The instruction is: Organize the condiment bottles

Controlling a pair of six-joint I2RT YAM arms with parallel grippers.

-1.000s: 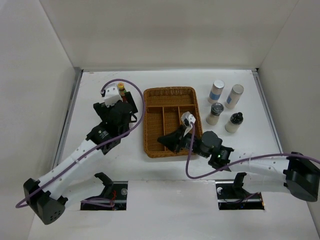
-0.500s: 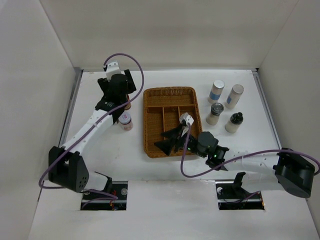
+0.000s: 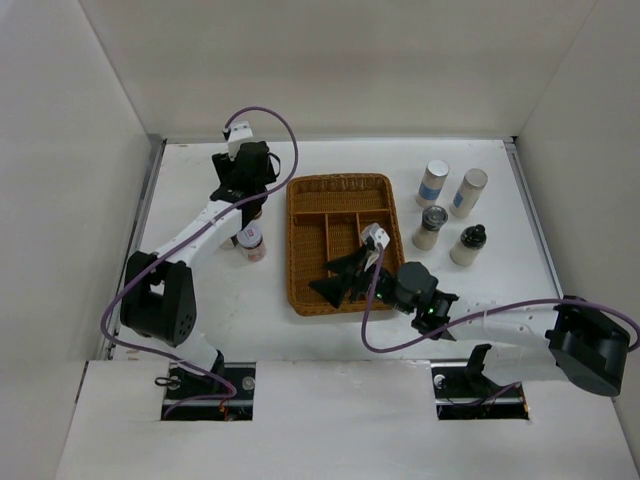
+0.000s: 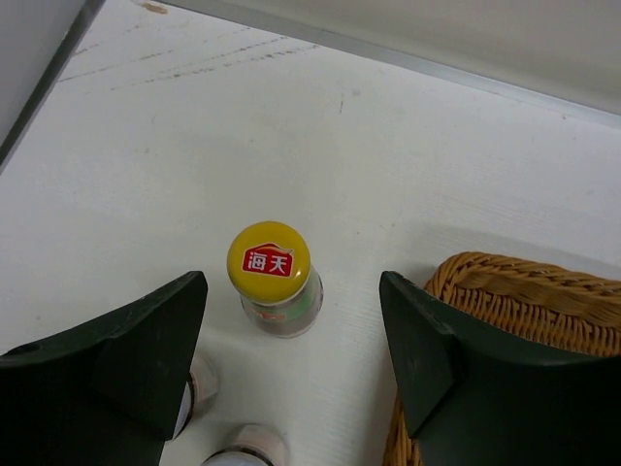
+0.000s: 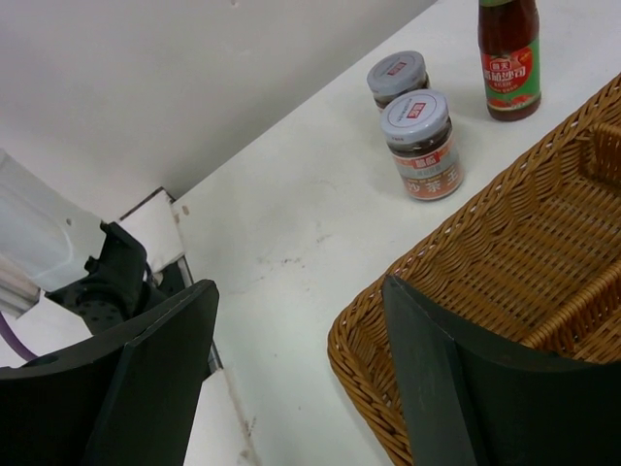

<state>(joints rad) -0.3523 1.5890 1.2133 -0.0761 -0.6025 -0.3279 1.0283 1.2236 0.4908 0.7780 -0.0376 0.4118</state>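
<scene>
Trouble looms: my left claw (image 4: 293,289) hangs spread astride the yellow-capped bottle (image 4: 269,262), upright on the counter (image 4: 194,146) beside the tray (image 4: 505,291). Closing may knock the white-lidded jar (image 4: 199,381) alongside. My right claw (image 5: 299,289) gapes empty.

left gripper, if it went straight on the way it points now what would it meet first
Most likely the yellow-capped bottle: its cap stands ahead, between the fingers of the open left gripper. How near, I cannot tell. The wicker tray lies off to the side.
</scene>
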